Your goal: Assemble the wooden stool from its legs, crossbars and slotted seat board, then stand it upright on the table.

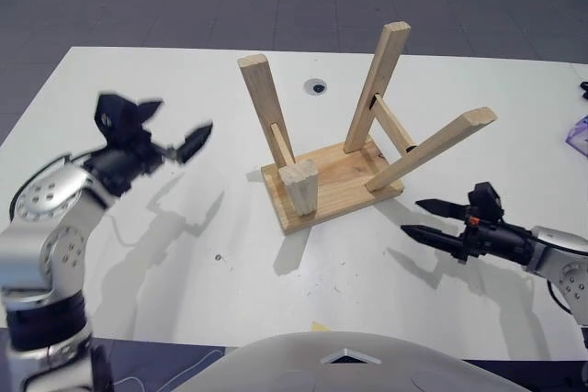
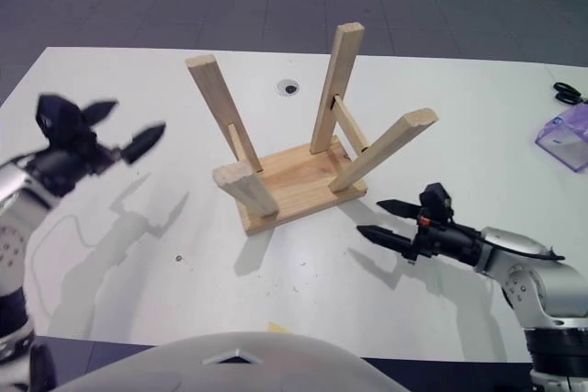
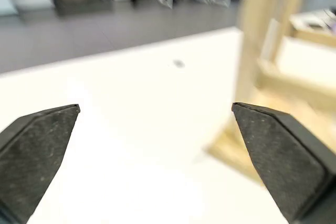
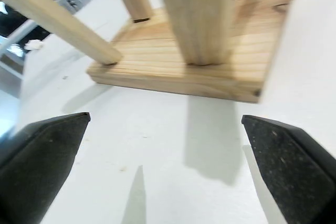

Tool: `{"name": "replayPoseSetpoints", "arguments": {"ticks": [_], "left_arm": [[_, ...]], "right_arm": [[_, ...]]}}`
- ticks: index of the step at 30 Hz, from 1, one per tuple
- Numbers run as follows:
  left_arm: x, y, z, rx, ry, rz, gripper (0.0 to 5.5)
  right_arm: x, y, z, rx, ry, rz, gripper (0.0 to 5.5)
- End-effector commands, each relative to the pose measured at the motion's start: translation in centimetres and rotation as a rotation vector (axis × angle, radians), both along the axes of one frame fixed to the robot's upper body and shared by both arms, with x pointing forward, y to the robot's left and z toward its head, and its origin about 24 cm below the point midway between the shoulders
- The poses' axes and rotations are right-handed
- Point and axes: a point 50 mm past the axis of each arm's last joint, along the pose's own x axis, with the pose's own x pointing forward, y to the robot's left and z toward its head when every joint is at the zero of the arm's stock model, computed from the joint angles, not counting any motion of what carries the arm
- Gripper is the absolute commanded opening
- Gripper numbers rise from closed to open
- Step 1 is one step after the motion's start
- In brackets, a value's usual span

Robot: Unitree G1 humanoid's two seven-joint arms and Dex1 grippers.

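Surface: white table (image 1: 138, 263) in front of a grey tiled floor, with a small dark grommet (image 1: 318, 87) set into it behind the stool
Left end effector: the left end effector (image 1: 182, 117) hangs raised over the table's left part, well apart from the wood; its fingers (image 3: 37, 145) are spread wide and hold nothing; it points toward the stool, likely standing by to steady a leg
Stool: the stool (image 1: 358, 161) stands upside down mid-table, resting on its seat, probably so the legs can be pressed into the slots from above
Seat board: the slotted seat board (image 1: 340, 192) lies flat on the table, a little askew to the table edge
Legs: the near-left leg (image 1: 300, 188) and far-left leg (image 1: 262, 103) rise on the left; the far-right leg (image 1: 378, 84) leans slightly; the near-right leg (image 1: 432, 149) tilts strongly outward, so I judge it is not seated square
Crossbars: one crossbar (image 1: 280, 142) runs between the left pair, a second crossbar (image 1: 393, 126) between the right pair
Right end effector: the right end effector (image 1: 413, 216) sits low over the table, near the board's right corner and below the tilted leg; it is well open, empty and aimed at the stool, well placed to grip or push that leg
Progress: the parts appear joined; squaring the leaning leg and turning the stool onto its feet are not yet done
Far right: a purple box (image 2: 565, 135) and scissors (image 2: 570, 91) lie at the table edge, well apart from the work
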Motion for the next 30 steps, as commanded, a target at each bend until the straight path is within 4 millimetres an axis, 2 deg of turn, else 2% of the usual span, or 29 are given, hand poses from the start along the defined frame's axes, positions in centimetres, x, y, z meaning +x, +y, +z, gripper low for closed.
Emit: {"name": "replayPoseSetpoints", "arguments": {"ticks": [1,5,9,16,21,28,30], "left_arm": [[-0.9,-2.4,0.6,-0.025,0.057,-0.253,5.37],[-0.2,-5.1,0.7,-0.063,0.032,-0.376,5.37],[0.1,-6.0,0.5,-0.050,0.025,-0.397,5.37],[0.4,-4.3,-0.5,0.076,0.051,-0.382,5.37],[1.3,-5.2,-0.9,0.077,0.034,-0.438,5.37],[2.4,-6.0,-1.7,0.089,0.035,-0.501,5.37],[2.2,-6.1,-1.8,0.092,0.046,-0.524,5.37]], "right_arm": [[1.9,-0.3,1.3,-0.056,-0.096,0.021,5.40],[4.3,2.5,1.8,-0.041,-0.192,0.111,5.40],[3.9,4.3,1.6,0.002,-0.175,0.226,5.40],[1.9,4.0,2.1,0.139,-0.060,0.258,5.40],[1.9,4.2,2.2,0.160,-0.043,0.251,5.40],[0.8,5.6,2.2,0.216,0.015,0.304,5.40],[1.3,5.7,2.1,0.195,-0.020,0.283,5.40]]}}
